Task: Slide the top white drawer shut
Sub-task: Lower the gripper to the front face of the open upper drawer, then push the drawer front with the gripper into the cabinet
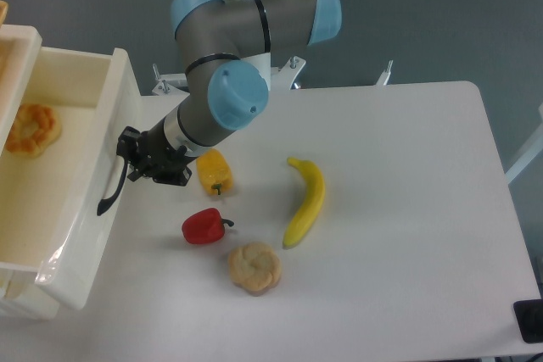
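The top white drawer [93, 235] stands pulled out at the left, a deep cream box with a black arched handle [111, 178] on its front. A doughnut [32, 129] lies inside it. My gripper [131, 158] is right at the handle's upper end, touching or nearly touching the drawer front. Its fingers look close together with nothing between them, but they are dark and small, so their state is unclear.
On the white table lie a yellow pepper [213, 171], a red pepper [204, 226], a banana [306, 200] and a round bun [254, 267], all to the right of my gripper. The cabinet body [17, 44] is at the far left.
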Controlling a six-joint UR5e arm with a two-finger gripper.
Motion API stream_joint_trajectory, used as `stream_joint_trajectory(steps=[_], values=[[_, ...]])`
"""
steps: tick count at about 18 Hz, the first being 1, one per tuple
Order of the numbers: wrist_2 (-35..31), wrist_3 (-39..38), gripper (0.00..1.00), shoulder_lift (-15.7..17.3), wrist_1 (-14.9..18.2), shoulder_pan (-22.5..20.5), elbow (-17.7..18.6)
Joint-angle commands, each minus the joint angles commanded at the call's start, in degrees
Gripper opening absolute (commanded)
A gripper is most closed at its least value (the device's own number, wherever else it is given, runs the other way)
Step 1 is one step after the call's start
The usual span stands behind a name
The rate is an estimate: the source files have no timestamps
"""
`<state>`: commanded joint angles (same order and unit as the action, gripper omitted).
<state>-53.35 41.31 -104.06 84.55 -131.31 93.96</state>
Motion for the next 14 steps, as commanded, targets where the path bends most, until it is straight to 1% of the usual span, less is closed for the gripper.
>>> stream_joint_trajectory(steps=[14], values=[[0.44,0.00,0.00,0.53,0.18,2.63,0.00]])
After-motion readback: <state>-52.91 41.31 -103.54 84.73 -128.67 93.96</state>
